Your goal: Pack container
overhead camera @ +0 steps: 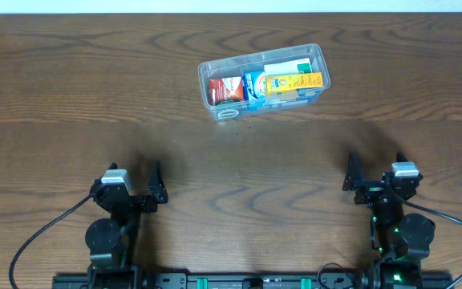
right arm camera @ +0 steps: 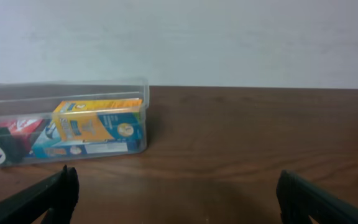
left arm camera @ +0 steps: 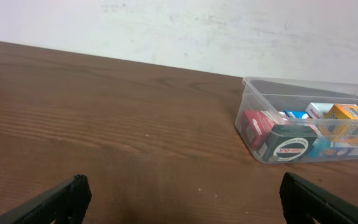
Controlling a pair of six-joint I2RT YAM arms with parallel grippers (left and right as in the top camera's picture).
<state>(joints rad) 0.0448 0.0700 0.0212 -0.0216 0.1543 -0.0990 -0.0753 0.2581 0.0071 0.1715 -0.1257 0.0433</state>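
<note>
Clearly, from overhead, the container (overhead camera: 229,69) lies near the far edge of the tabletop (overhead camera: 70,96), about the middle of that edge and a little toward the right side. Its opening faces up. Its long axis runs almost parallel to the far edge, with the right end turned slightly toward that edge. Inside it, side by side along this axis, are a red box (overhead camera: 224,89), a blue box (overhead camera: 254,86) and a yellow box (overhead camera: 293,83). The left pincer (overhead camera: 134,172) and the right pincer (overhead camera: 375,170) are both at the near edge, well apart from the container, with fingers spread and nothing between them. In the left wrist view, the left pincer is open and empty, and the container sits ahead toward the right, showing its short end wall, where a dark item with a round label (left arm camera: 288,146) leans. In the right wrist view, the right pincer is also open and empty, and the container stands ahead on the left, with the yellow box against its near long wall. I see no loose box on the tabletop, so I judge the packing is finished or nearly so. Any further move would call for a long reach forward from the near edge.
</note>
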